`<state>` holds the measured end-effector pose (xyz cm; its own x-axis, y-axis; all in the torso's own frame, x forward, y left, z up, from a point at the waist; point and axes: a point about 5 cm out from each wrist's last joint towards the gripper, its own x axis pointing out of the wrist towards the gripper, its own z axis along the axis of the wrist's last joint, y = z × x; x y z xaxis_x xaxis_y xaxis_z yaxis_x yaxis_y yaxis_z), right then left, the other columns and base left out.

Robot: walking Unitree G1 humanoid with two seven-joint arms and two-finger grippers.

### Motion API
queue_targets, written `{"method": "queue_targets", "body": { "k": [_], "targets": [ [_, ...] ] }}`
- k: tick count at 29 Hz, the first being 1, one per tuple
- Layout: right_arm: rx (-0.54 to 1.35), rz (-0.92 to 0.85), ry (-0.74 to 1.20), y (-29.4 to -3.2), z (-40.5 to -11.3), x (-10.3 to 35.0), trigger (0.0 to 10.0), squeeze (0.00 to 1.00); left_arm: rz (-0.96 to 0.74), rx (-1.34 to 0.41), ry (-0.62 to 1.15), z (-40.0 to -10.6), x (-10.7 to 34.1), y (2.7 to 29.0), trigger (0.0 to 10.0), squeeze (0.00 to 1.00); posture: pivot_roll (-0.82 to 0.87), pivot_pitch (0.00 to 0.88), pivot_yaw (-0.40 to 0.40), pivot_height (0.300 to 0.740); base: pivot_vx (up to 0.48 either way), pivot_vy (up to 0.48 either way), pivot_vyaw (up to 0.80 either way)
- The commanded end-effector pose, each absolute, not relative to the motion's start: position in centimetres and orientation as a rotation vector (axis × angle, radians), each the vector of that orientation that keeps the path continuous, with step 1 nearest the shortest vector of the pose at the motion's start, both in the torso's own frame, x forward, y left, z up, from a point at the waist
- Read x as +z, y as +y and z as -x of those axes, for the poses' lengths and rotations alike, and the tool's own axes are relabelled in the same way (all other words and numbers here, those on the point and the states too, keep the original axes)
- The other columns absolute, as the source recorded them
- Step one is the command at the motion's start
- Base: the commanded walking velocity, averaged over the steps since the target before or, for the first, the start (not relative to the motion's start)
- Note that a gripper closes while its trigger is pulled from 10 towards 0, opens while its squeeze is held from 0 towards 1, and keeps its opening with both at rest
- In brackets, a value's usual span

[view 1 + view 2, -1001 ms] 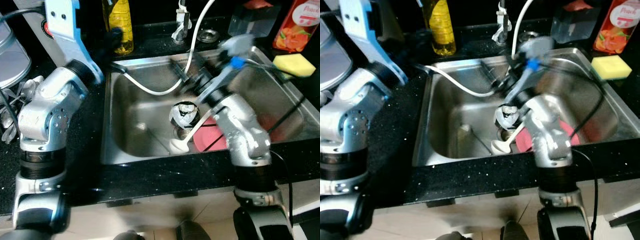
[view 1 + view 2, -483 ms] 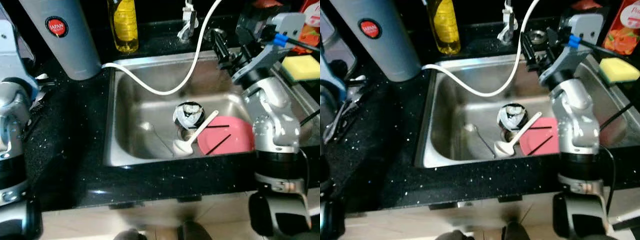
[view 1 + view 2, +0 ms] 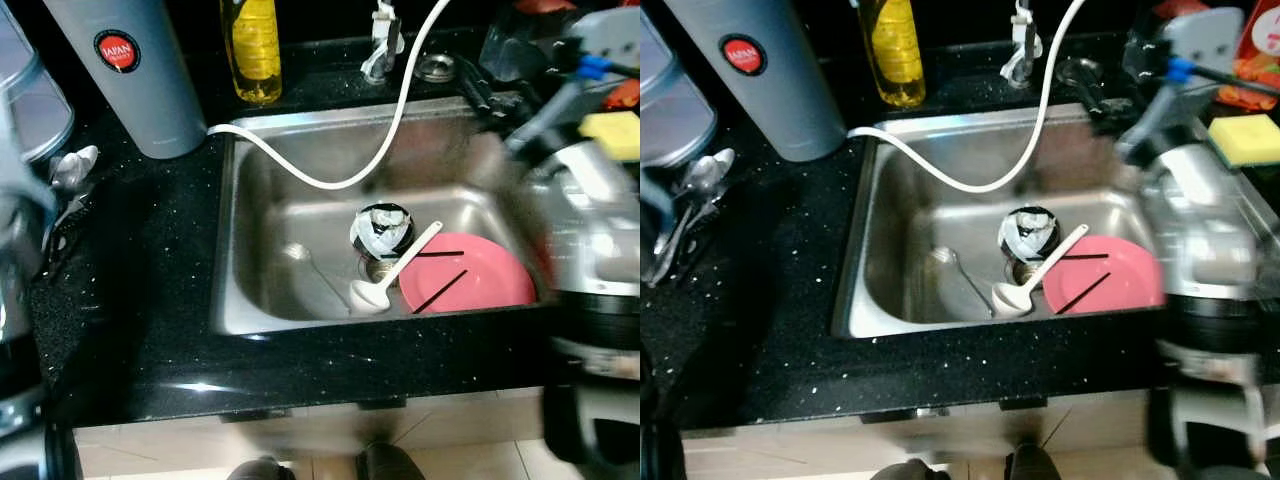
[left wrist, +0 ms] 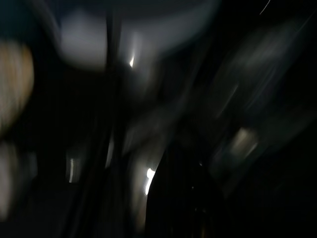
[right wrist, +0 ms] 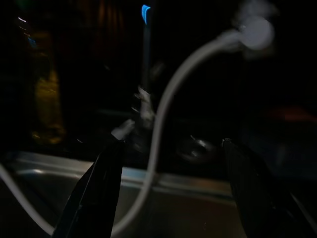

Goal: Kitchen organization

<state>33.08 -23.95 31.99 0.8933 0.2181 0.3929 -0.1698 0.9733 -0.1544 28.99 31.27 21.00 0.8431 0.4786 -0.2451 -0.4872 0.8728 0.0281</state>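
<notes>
My right hand [image 5: 168, 188] has moved right above the sink's back rim, fingers wide & empty; pink plate [image 3: 470, 285] + ladle [image 3: 385, 280] untouched. Left hand: can't tell.

My count: one sink [image 3: 250, 250], just below my right tool [image 5: 168, 193], its fingers apart. In sink: one pink plate [image 3: 480, 285], two black chopsticks [image 3: 440, 290] on it, one white ladle [image 3: 385, 280], one black-and-white bowl [image 3: 381, 228], one fork [image 3: 965, 275]. One white hose [image 3: 330, 180]. On table [image 3: 150, 300]: one yellow bottle [image 3: 256, 50], one grey cylinder [image 3: 130, 70], one yellow sponge [image 3: 1248, 138], several spoons [image 3: 690, 195], number unclear. One clear jug [image 3: 675, 110].
</notes>
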Motion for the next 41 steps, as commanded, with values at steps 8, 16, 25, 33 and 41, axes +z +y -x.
{"method": "queue_targets", "body": {
  "k": [8,16,25,33,41],
  "targets": [
    [0.168,0.107,-0.473,-24.1,-32.6,32.8,10.0,0.0,-0.04,0.615,0.204,-29.6,21.0,30.9,10.0,0.0,-0.08,0.123,0.099,0.74,0.0,0.0,0.0],
    [0.195,0.102,-0.539,-22.5,-32.5,33.8,10.0,0.0,-0.052,0.486,0.04,-30.9,23.6,29.2,10.0,0.0,-0.07,0.116,0.103,0.74,0.0,0.0,0.0],
    [0.222,0.09,-0.572,-21.4,-32.6,34.4,10.0,0.0,0.116,0.487,0.043,-31.2,24.4,28.4,10.0,1.0,-0.07,0.104,0.1,0.74,0.0,0.0,0.0],
    [0.221,0.083,-0.572,-21.4,-32.8,34.4,10.0,0.0,0.189,0.521,0.16,-31.2,23.1,29.0,10.0,1.0,-0.07,0.094,0.099,0.74,0.0,0.0,0.0],
    [0.224,0.074,-0.569,-21.3,-32.8,34.2,10.0,0.0,0.207,0.501,0.35,-30.8,20.1,29.1,10.0,0.0,-0.06,0.091,0.1,0.74,0.0,0.0,0.0]
  ]
}}
